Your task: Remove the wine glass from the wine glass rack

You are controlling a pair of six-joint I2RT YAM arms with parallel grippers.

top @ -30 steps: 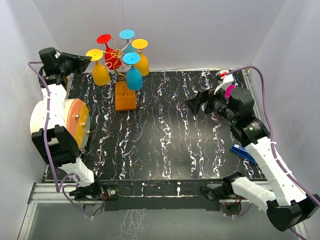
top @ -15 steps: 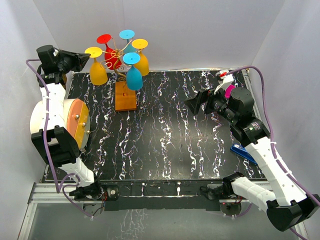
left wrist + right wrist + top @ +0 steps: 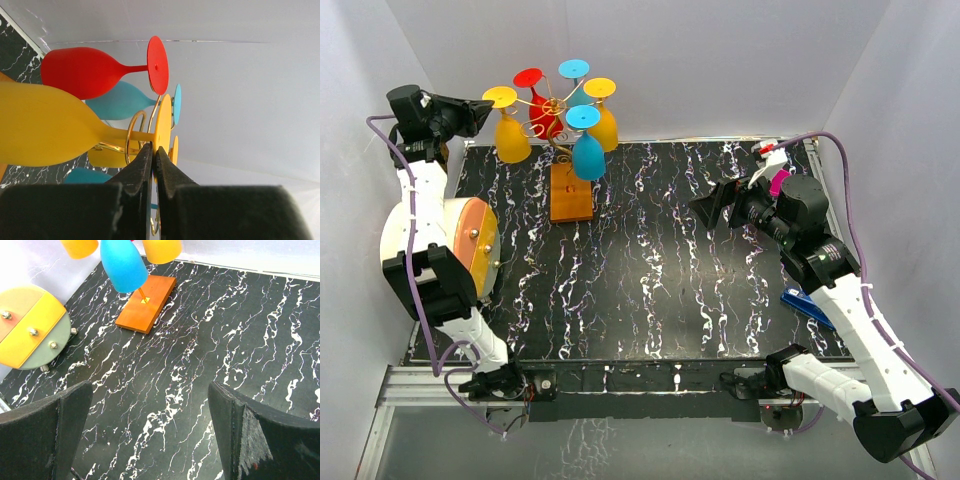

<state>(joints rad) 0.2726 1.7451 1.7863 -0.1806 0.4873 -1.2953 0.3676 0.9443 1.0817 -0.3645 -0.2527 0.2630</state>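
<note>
White walls back the far-left corner, where the yellow wine glass (image 3: 510, 135) hangs bowl-down, long axis upright, its stem inside a scroll of the wine glass rack (image 3: 571, 195). The left tool (image 3: 153, 150), just left of it and nearest, looks clenched on the foot's rim. The right tool (image 3: 713, 208) gapes wide, holding nothing, well apart.

The left end effector (image 3: 485, 108) meets the yellow wine glass (image 3: 512, 135) just left of the wine glass rack (image 3: 570, 192); the right end effector (image 3: 705, 207) hovers over the surface (image 3: 650, 290).
</note>
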